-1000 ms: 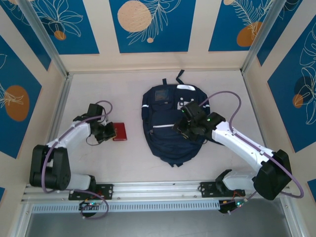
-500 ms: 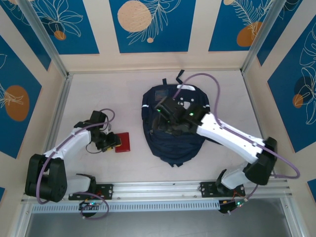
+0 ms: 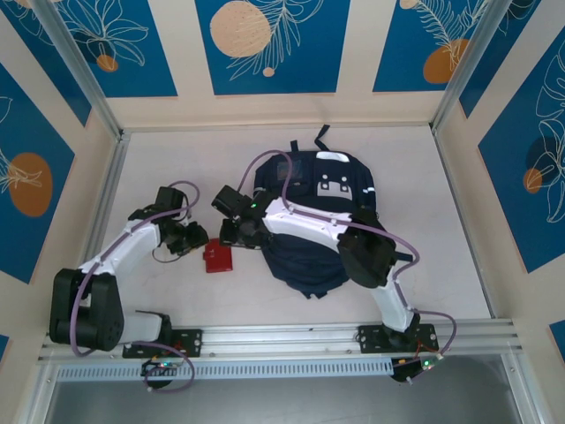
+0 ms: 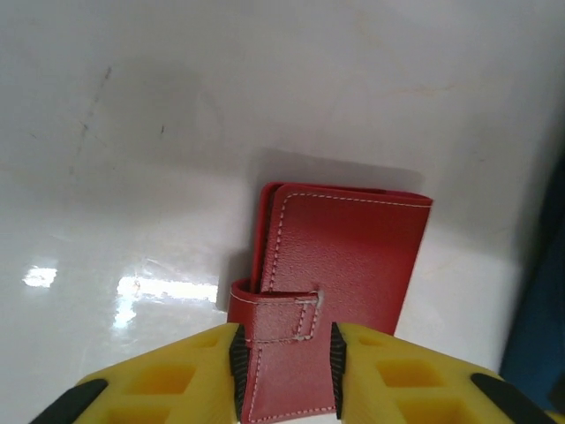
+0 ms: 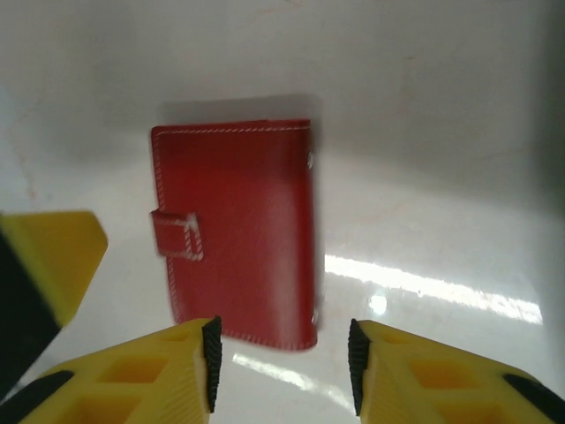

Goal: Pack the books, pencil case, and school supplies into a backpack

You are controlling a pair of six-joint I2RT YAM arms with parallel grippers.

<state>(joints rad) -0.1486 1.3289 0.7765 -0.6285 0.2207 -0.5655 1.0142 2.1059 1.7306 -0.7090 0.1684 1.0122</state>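
A small red leather case (image 3: 217,257) with a strap tab lies flat on the white table, left of the navy backpack (image 3: 322,187). My left gripper (image 3: 196,240) is at the case's upper-left. In the left wrist view its jaws (image 4: 284,340) stand narrowly open, and the case's (image 4: 344,256) strap end shows between the pads. My right gripper (image 3: 232,233) reaches across the backpack to the case's far end. It (image 5: 281,340) is open just short of the case (image 5: 243,230). A left finger (image 5: 53,256) sits beside the case, apart from it. No books are in view.
The right arm (image 3: 305,221) lies over the backpack's upper half. The backpack's dark edge (image 4: 540,291) is close to the case's right. Patterned walls enclose the table, and a metal rail (image 3: 282,340) runs along its near edge.
My right arm swung left across the backpack, from its front pocket to the red case. The case slid slightly nearer and turned. The left gripper went from shut to narrowly open.
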